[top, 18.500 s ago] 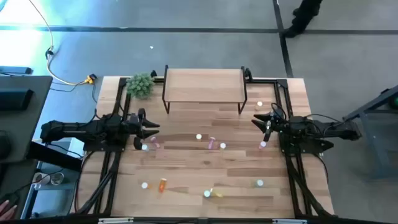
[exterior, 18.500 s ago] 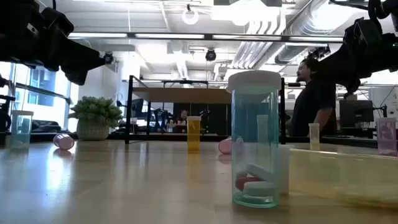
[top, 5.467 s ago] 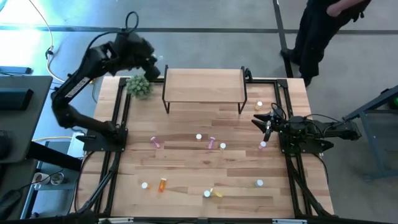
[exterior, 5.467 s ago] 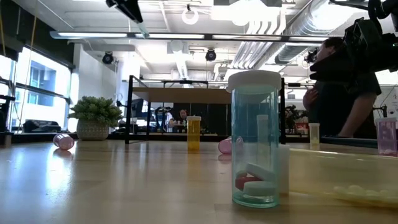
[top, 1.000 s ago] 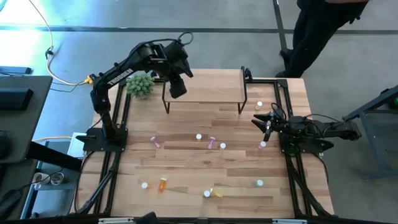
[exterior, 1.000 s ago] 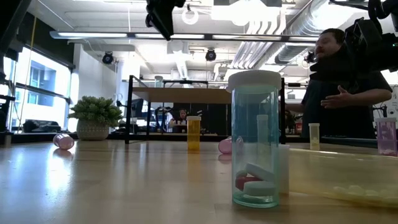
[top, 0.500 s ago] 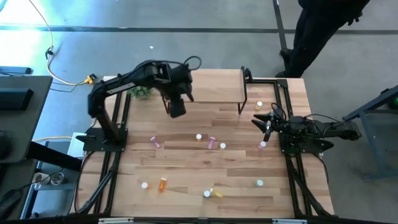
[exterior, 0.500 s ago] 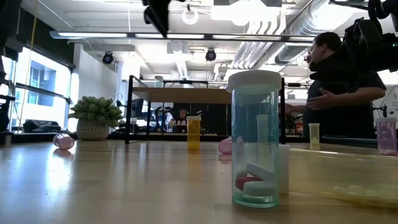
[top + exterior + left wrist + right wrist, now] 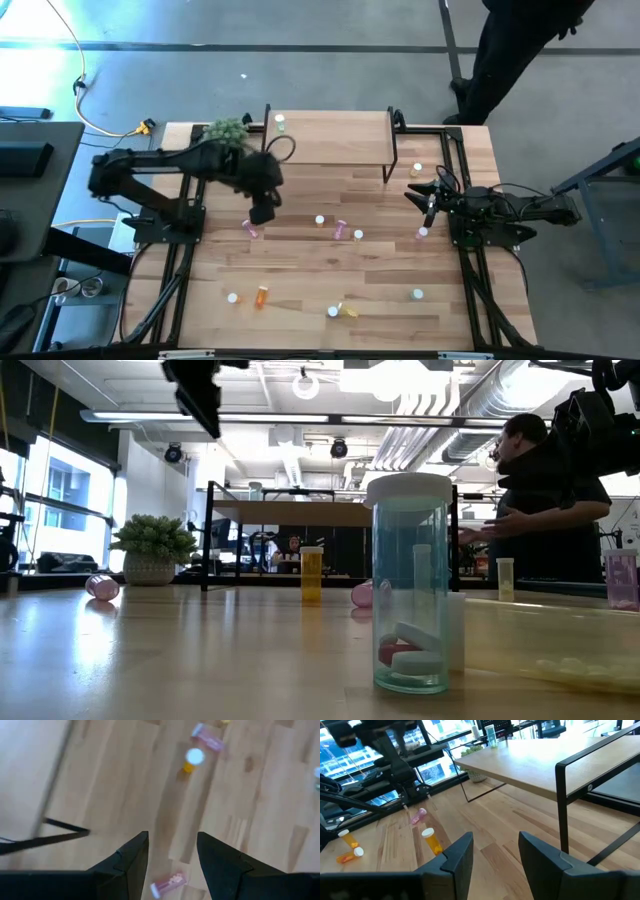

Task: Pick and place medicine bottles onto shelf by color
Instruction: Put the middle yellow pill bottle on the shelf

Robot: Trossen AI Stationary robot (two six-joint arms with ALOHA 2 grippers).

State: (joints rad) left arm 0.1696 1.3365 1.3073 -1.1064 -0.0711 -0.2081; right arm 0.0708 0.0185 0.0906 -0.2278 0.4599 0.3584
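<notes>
Left gripper (image 9: 261, 212) is what I am watching: it hangs above the surface (image 9: 300, 270) with its fingers (image 9: 131, 857) parted and nothing between them, just over a pink bottle (image 9: 250, 228) lying on its side. From my near edge outward I count a white-capped bottle (image 9: 232, 298) and an orange bottle (image 9: 262, 296) near the left corner, a yellow bottle (image 9: 346, 311) at the middle, and a green bottle (image 9: 417, 295) toward the right. Open wood lies between those and the middle row. Farther on, a second pink bottle (image 9: 341, 228) lies near the centre. Right gripper (image 9: 422, 195) waits by the right edge, fingers (image 9: 461, 852) apart, empty. At the far edge stands the shelf (image 9: 328, 136), one green bottle (image 9: 280, 123) upright at its left corner, the rest of its board bare.
</notes>
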